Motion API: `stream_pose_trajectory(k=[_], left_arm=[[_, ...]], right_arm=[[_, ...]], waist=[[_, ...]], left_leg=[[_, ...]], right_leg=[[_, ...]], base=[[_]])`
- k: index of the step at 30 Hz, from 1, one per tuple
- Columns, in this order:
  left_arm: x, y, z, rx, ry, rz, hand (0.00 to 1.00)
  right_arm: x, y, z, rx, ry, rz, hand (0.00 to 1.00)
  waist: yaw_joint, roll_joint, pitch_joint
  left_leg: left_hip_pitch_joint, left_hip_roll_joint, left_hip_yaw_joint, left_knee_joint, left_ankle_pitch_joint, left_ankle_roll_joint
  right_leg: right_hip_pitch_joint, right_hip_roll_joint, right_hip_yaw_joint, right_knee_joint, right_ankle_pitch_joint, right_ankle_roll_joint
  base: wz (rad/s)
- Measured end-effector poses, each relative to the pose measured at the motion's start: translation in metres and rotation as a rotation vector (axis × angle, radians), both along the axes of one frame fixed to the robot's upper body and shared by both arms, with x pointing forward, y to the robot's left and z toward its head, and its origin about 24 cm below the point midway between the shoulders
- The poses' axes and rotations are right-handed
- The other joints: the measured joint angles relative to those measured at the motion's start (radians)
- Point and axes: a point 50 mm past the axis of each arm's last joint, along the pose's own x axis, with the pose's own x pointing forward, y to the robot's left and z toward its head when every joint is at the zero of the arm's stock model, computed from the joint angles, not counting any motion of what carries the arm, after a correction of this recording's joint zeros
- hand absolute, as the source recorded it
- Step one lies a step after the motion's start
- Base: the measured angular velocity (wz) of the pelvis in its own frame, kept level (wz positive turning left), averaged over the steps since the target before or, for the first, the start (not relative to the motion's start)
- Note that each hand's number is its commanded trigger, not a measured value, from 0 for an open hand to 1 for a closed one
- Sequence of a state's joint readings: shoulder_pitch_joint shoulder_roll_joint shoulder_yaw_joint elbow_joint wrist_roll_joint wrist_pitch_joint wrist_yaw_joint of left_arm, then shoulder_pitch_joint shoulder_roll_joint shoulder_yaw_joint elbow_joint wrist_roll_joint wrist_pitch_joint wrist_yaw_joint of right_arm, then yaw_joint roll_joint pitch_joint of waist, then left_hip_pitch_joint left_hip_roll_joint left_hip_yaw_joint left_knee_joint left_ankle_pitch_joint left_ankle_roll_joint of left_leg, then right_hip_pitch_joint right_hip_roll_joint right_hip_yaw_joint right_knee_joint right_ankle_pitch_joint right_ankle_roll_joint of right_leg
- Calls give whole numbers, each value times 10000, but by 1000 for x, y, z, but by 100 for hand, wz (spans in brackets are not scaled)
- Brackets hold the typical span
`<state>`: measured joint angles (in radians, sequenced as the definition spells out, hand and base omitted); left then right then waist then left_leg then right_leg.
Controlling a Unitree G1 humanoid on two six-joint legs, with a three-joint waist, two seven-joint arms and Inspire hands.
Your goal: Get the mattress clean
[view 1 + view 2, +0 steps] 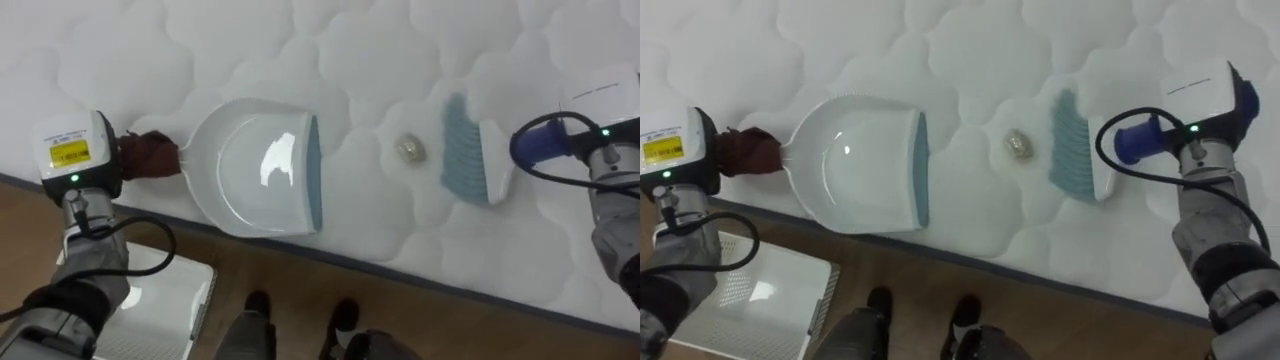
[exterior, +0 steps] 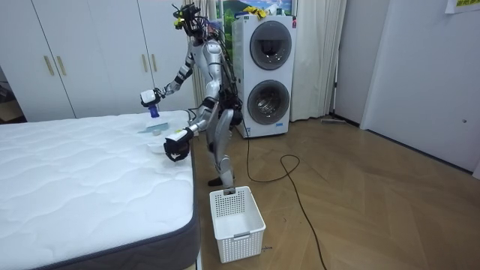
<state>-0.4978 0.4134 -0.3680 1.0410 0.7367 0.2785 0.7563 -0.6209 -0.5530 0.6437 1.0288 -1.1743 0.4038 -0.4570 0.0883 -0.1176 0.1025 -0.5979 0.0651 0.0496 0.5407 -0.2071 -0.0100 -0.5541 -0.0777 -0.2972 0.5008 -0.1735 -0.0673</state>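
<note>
We are at the sweeping step: our left hand (image 1: 150,152) clasps the dustpan (image 1: 262,165) on the mattress (image 1: 300,50), the scrap (image 1: 409,149) lies at its 3 o'clock, and the brush (image 1: 470,150) in our right hand (image 1: 540,145) should next push toward 9 o'clock.

Only a scrap (image 1: 409,149) between dustpan (image 1: 262,168) and brush (image 1: 468,150)

The mattress (image 1: 300,50) is showing white quilting in rounded cloud shapes. The dustpan (image 1: 250,170) is showing white with a pale blue lip; the hand brush (image 1: 465,150), pale blue bristles and a dark blue handle. The floor (image 1: 450,320) is showing brown wood.
</note>
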Motion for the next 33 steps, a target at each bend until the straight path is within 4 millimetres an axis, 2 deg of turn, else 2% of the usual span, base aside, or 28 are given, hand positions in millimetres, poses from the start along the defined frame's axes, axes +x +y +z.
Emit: stream_pose_trajectory(k=[9,11,14,17,20,33], left_arm=[[-9,-9,-14,-455,139,-35,100],[-13,-9,-18,-524,240,-45,100],[-16,-10,-21,-604,311,-164,100],[-16,-15,-24,-588,415,-366,100],[-19,-16,-28,-627,544,-378,100],[-19,-17,-28,-706,523,-401,100]], right_arm=[[3,28,-4,427,-433,1171,100],[2,40,-5,736,-604,1680,100],[0,76,-10,1785,-990,2813,100],[-2,99,-13,2454,-1020,3523,100],[-3,113,-13,2872,-1030,3934,100],[-4,121,-13,3214,-749,4162,100]], waist=[[-35,-17,-11],[-37,-27,-18],[-36,-7,-28],[-9,103,-90],[88,156,-121],[194,172,-136]], left_leg=[[48,128,88,48,47,-76],[145,106,100,-119,62,-100],[133,109,12,-235,253,-188],[-4,109,-163,-258,342,-214],[-22,84,-163,-257,354,-204],[-14,64,-165,-204,365,-186]], right_leg=[[1,96,110,-1,63,-104],[1,118,161,-15,86,-137],[2,170,133,-81,138,-218],[8,127,-80,-186,169,-257],[9,86,-127,-184,164,-249],[53,45,-154,-152,156,-228]], base=[[-5],[-4],[5],[19],[3],[0]])
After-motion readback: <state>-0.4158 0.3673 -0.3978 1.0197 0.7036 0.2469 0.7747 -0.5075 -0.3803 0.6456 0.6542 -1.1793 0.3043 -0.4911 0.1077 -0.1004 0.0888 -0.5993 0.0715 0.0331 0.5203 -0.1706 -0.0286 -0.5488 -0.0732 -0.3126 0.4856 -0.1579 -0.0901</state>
